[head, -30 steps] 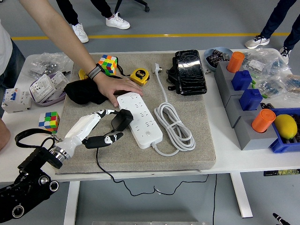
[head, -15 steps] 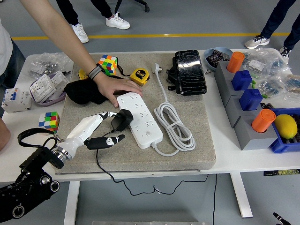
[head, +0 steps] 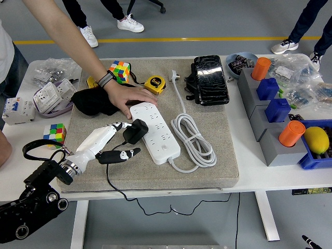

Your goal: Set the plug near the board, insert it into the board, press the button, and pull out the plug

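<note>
While a person's hand (head: 126, 98) presses flat on the far end of the one white power strip (head: 154, 131), we touch the black plug adapter (head: 135, 130) with the fingers of our left hand (head: 115, 141) at the strip's left edge on the grey felt mat (head: 218, 161). We count two colourful puzzle cubes (head: 119, 71), one yellow tape measure (head: 154, 83), and two orange cylinders (head: 291, 133).
</note>
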### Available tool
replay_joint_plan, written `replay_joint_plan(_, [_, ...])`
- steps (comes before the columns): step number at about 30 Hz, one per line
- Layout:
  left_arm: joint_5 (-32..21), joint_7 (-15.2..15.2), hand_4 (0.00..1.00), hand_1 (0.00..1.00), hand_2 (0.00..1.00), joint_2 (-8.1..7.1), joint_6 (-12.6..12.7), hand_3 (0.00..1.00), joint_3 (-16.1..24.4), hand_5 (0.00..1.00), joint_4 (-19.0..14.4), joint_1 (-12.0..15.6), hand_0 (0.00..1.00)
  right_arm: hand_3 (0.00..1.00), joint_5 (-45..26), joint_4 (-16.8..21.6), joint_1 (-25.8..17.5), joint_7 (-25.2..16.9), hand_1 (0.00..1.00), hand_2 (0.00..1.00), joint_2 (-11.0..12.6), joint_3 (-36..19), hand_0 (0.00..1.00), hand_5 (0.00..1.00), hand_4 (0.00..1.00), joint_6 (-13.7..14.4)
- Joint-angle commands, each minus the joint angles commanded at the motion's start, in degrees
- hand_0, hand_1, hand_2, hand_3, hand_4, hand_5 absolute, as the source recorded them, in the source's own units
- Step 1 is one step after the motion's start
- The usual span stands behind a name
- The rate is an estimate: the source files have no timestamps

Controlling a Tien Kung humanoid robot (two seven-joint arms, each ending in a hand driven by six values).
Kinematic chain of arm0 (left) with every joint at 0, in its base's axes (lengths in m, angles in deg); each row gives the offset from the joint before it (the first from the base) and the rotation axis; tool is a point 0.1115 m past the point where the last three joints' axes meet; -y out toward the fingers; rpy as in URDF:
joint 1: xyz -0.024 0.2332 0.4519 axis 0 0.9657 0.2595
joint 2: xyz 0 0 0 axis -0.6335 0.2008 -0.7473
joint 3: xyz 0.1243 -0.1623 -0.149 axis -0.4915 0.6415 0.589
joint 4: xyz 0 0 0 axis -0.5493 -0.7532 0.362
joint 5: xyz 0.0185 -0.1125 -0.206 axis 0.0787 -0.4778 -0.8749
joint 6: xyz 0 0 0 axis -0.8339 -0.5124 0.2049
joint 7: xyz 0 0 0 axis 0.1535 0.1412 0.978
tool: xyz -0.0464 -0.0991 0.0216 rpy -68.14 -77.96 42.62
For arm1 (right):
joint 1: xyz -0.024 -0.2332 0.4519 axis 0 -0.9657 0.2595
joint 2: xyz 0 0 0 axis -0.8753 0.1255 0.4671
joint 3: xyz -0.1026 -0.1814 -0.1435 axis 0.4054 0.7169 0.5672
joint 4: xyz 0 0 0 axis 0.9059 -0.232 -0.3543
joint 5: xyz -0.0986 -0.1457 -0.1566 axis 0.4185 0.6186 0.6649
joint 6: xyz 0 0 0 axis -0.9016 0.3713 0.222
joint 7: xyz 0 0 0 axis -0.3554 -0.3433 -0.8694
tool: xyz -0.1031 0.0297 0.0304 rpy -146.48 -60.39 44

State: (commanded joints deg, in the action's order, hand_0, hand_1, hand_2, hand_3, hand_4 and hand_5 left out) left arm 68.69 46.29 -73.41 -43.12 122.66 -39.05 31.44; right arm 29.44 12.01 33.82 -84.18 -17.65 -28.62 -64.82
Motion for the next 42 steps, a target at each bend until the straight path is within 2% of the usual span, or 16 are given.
replay_joint_plan(25, [1.15, 3.30, 0.833, 0.812, 0.813, 1.14, -1.54, 0.766, -3.01, 0.615, 0.11, -4.58, 0.775, 0.554, 0.22, 0.11, -0.09, 0.04, 0.644, 0.625, 0.00, -0.21, 0.570, 0.547, 0.975, -0.07])
replay_joint_plan(42, [1.99, 4.70, 0.833, 0.810, 0.809, 1.19, -1.84, 0.764, -2.51, 0.616, 0.18, -4.82, 0.769, 0.553, 0.26, 0.09, -0.19, -0.07, 0.644, 0.625, 0.00, -0.51, 0.570, 0.547, 0.975, -0.02])
